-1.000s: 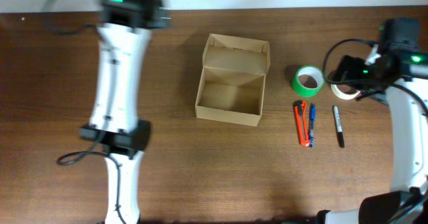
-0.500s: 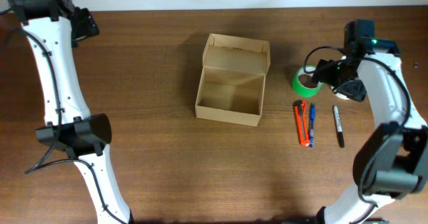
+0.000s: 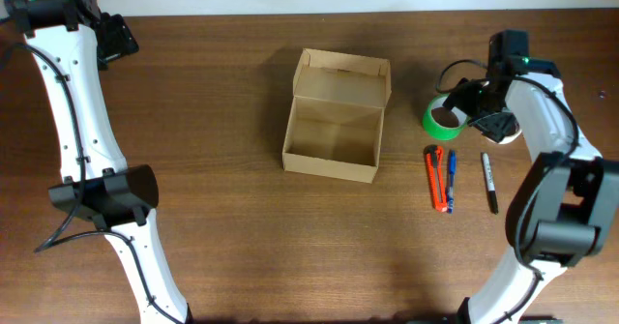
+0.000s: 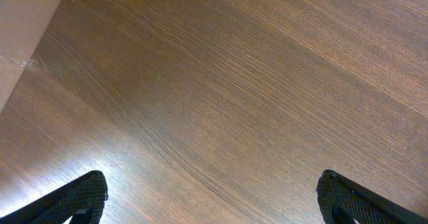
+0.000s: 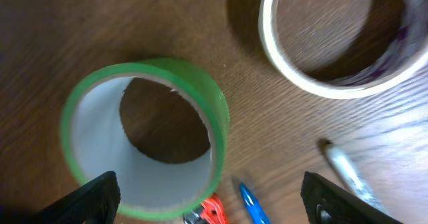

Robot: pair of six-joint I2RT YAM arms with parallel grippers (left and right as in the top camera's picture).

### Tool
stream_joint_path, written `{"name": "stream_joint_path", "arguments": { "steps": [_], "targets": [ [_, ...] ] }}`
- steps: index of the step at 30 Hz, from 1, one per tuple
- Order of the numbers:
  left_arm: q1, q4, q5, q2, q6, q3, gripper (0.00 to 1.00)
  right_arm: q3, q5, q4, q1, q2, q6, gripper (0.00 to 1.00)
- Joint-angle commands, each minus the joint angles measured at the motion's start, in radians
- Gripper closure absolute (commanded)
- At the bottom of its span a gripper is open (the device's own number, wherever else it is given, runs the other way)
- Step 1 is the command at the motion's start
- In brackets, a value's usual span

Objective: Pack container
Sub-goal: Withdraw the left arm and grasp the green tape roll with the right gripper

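The tan cardboard container [image 3: 334, 121] sits open at the table's middle, its flap lid standing at the far side. A green tape roll [image 3: 444, 118] lies to its right and shows in the right wrist view [image 5: 144, 140]. A white tape roll [image 5: 334, 40] lies just beyond it, mostly hidden overhead by the arm. My right gripper [image 3: 474, 106] hovers open above the green roll, its fingertips [image 5: 210, 197] wide apart and empty. My left gripper [image 3: 114, 36] is at the far left corner, open over bare wood [image 4: 210, 200].
An orange box cutter [image 3: 437, 177], a blue pen [image 3: 451, 174] and a black marker [image 3: 490, 182] lie in a row right of the container. The table's far edge meets a white wall. A pale surface shows at the left wrist view's top left corner [image 4: 20, 23].
The left arm swung from above the table to the far left corner. The right gripper moved left from the white roll to above the green roll.
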State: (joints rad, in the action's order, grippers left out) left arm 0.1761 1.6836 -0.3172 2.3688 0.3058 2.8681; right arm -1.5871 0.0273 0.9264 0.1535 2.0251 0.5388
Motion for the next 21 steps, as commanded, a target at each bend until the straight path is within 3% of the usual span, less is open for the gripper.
{"name": "stream_joint_path", "arguments": {
  "steps": [1,6,8,10,12,14,21],
  "targets": [
    [0.003,0.003,0.008,-0.04,-0.012,-0.003,0.0,-0.014,0.045,-0.004,0.006,0.051,0.073,0.14],
    [0.003,0.003,0.008,-0.04,-0.012,-0.003,0.0,-0.014,0.077,-0.003,0.02,0.111,0.072,0.22],
    [0.003,0.003,0.008,-0.04,-0.012,-0.003,0.0,-0.014,0.087,-0.001,0.026,0.129,0.072,0.3],
    [0.003,0.003,0.008,-0.04,-0.012,-0.003,0.0,-0.014,0.09,-0.001,0.028,0.138,0.072,0.5],
    [0.003,0.003,0.008,-0.04,-0.012,-0.003,0.0,-0.014,0.093,-0.001,0.03,0.14,0.072,0.79],
    [0.003,0.003,0.008,-0.04,-0.012,-0.003,0.0,-0.018,0.093,0.0,0.031,0.14,0.07,0.96],
    [0.003,0.003,0.008,-0.04,-0.012,-0.003,0.0,-0.108,0.093,0.093,0.032,0.127,-0.056,0.96]
  ]
}}
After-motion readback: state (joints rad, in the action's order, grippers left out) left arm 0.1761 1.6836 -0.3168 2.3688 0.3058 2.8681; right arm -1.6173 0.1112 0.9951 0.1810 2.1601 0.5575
